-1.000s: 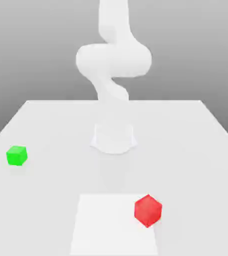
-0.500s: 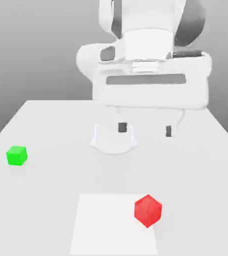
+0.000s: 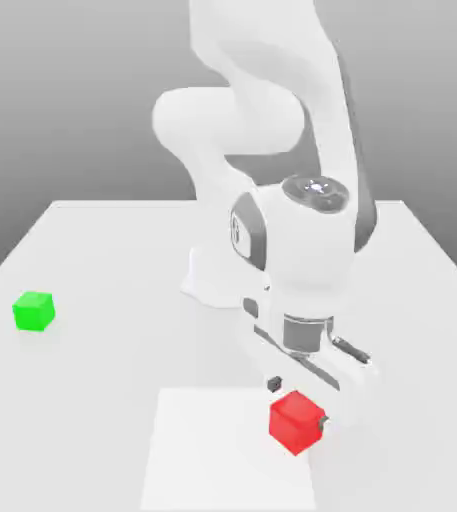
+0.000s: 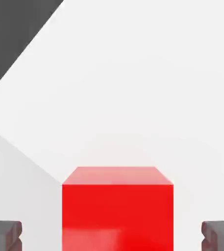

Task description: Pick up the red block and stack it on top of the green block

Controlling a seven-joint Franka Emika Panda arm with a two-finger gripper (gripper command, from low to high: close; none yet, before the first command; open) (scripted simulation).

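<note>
On the white table [image 3: 92, 260] we see a lighter square patch [image 3: 212, 460] near the front edge, with a plain grey backdrop behind and the arm's round base standing mid-table.

Directly under the pincer [image 3: 298, 402] sits the red block [image 3: 295, 421], resting on that lighter patch near its corner on the exterior view's right. We see the pincer spread wide, one dark fingertip [image 3: 274, 383] just off the block's upper corner on the exterior view's left and the other at the block's opposite side. In the hand view the red block [image 4: 117, 208] lies between the two dark fingertips [image 4: 5, 234], with bare table showing on each side of it, so we judge neither tip touches it.

Well away from the pincer, toward the exterior view's left and farther back on the table, the green block [image 3: 33, 311] stands alone near the table's edge on that side. Between it and the pincer we see only bare white surface. Behind the pincer the arm's own body rises, and beyond the red block the table runs a short way to its front edge.
</note>
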